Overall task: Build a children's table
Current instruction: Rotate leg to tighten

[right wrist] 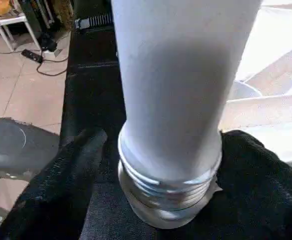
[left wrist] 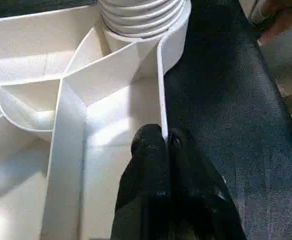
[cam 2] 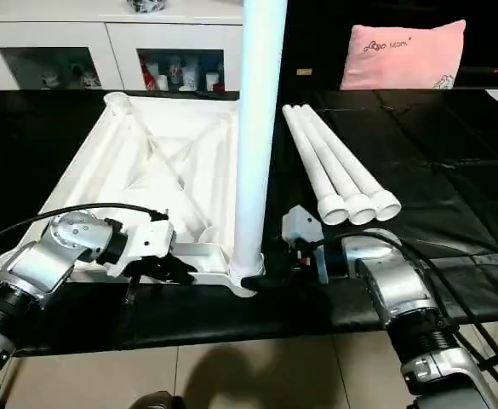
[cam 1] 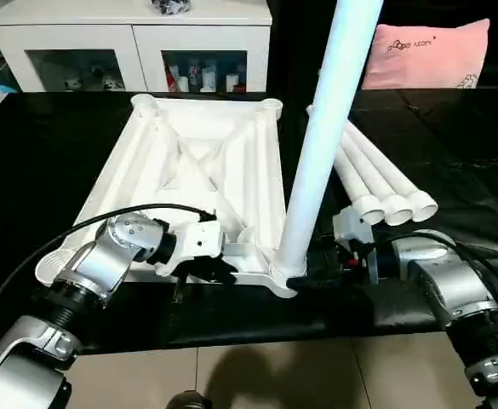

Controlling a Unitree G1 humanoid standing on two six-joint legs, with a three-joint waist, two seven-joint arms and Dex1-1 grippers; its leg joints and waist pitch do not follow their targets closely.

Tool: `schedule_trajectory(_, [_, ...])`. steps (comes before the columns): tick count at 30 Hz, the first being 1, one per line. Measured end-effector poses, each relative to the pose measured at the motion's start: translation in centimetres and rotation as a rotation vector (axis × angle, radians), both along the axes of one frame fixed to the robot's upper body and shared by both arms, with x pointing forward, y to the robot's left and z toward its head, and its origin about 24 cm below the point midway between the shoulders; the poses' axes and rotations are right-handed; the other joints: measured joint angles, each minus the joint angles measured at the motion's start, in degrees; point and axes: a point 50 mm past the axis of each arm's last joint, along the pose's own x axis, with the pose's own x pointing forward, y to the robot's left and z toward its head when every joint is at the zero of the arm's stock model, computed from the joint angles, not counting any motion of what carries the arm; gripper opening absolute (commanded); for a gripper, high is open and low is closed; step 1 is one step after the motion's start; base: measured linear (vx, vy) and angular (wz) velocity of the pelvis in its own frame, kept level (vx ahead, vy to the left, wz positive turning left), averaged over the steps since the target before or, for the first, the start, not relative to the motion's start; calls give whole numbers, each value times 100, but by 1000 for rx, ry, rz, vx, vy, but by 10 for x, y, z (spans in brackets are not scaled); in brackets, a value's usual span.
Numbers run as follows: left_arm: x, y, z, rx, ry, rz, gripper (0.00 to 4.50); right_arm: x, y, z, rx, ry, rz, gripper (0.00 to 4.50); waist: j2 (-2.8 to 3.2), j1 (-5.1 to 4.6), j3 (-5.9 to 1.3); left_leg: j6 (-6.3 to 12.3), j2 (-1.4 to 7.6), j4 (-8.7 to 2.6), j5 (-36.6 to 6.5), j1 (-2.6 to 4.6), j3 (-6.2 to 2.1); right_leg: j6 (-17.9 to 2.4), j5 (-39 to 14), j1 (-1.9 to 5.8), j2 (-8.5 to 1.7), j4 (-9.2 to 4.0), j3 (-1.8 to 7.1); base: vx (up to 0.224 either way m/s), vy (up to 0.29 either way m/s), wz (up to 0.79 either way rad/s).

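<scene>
you have the tabletop lying upside down on the black cloth, ribs up, filling the middle of the head view. one leg stands nearly upright in the corner socket at the lower centre of the frame, its long axis running up and a little to the right, out past the top edge. its threaded foot looks not fully wound down, since rings of thread still show above the socket in the right wrist view.

your right gripper is the nearer one: it sits just right of that socket, fingers about half open to either side of the leg's base, and you cannot tell whether they touch it. your left gripper is pinched tight on the tabletop's near rim, just left of the same corner, holding it down.

three spare legs lie side by side to the upper right, close to your right forearm, so there's little room that way. the table's near edge runs right below both grippers. the white cabinet stands well back, upper left.
</scene>
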Motion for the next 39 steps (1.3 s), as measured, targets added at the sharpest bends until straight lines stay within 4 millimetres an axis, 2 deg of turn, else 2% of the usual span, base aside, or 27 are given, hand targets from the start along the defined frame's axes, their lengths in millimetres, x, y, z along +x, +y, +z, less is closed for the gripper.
schedule_trajectory(3, [0, 0, 0, 0, 0, 0, 0, 0, 1, 0, 0, 1, 2, 444, 0, 0, 0, 0, 0, 0, 0, 0, 0, 0, 0, 0, 0, 0, 0, 0, 0, 0])
schedule_trajectory(20, [0, 0, 0, 2, 1, -1, 0, 0, 9, -6, 28, -9, -12, 444, 0, -4, 0, 0, 0, 1, 0, 0, 0, 0, 0, 0, 0, 2, -1, 0, 0, 0])
schedule_trajectory(21, [0, 0, 0, 1, 1, -1, 0, 0, 10, -6, 36, -8, -10, 428, 0, -3, 0, 0, 0, 1, 0, 0, 0, 0, 0, 0, 0, 2, -1, 0, 0, 0])
schedule_trajectory(24, [0, 0, 0, 2, 2, -2, 0, 0, 13, -6, 52, -5, -7, 418, 0, -2, 0, 0, 0, 1, 0, 0, -1, 0, 0, 0, 0, 2, -1, 0, 0, 0])
schedule_trajectory(26, [0, 0, 0, 2, 2, -2, 0, 0, 14, -6, 57, -4, -5, 385, 0, -3, 0, 0, 0, 1, 0, 0, -1, 0, 0, 0, 0, 2, -1, 0, 0, 0])
schedule_trajectory(29, [-1, 1, 0, 5, 9, -10, 0, -1, 14, -7, 63, 0, -6, 372, 1, 1, 0, 0, 0, 1, 0, 0, -1, 0, 0, 0, 0, 2, -1, 0, 0, 0])
schedule_trajectory(31, [-1, 1, 0, 6, 12, -13, 0, -1, 14, -7, 65, 1, -8, 346, 1, 2, 0, 0, 0, 1, 0, 0, -1, 0, 0, 0, 0, 2, -1, 0, 0, 0])
schedule_trajectory(39, [-2, 0, 0, 12, 18, -30, 0, -4, 12, -10, 83, 16, -23, 289, 3, 12, -1, -1, 0, 3, 0, 1, -2, 0, 0, 2, -1, 3, -2, 0, 0, 0])
